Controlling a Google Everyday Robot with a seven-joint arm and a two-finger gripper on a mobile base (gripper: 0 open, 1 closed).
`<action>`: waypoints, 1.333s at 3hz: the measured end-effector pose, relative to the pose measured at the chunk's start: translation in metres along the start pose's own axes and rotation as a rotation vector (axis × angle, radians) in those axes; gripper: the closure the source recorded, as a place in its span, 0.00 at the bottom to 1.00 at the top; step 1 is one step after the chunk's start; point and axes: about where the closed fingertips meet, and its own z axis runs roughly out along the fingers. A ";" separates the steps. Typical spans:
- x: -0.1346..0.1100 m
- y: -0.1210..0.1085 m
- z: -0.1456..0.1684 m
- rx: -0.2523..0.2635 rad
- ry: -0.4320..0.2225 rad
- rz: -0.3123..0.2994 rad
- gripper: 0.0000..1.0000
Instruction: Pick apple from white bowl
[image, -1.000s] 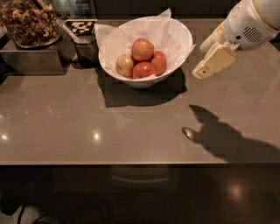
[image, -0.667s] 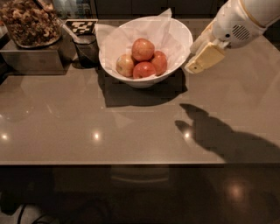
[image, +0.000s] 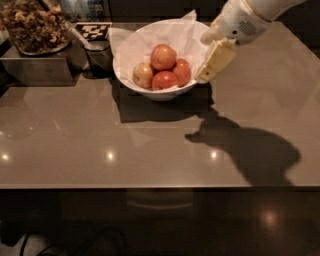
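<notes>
Apple (image: 163, 56) in white bowl (image: 159, 93) — claw (image: 208, 69) just beside, at rim

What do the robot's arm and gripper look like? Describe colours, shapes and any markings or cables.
The arm is a smooth, rounded white shell with a grey dotted patch on its side. The gripper, by the right rim of the white bowl, is pale cream-yellow, flat and tapered. No cables or lettering show.

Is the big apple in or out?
In: the round orange-red apple sits inside the glossy white bowl; the pincer hovers beside its rim.
</notes>
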 end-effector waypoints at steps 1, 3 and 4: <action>-0.016 -0.019 0.017 -0.033 -0.005 -0.047 0.24; -0.055 -0.053 0.035 -0.051 -0.105 -0.089 0.23; -0.068 -0.066 0.041 -0.061 -0.183 -0.086 0.24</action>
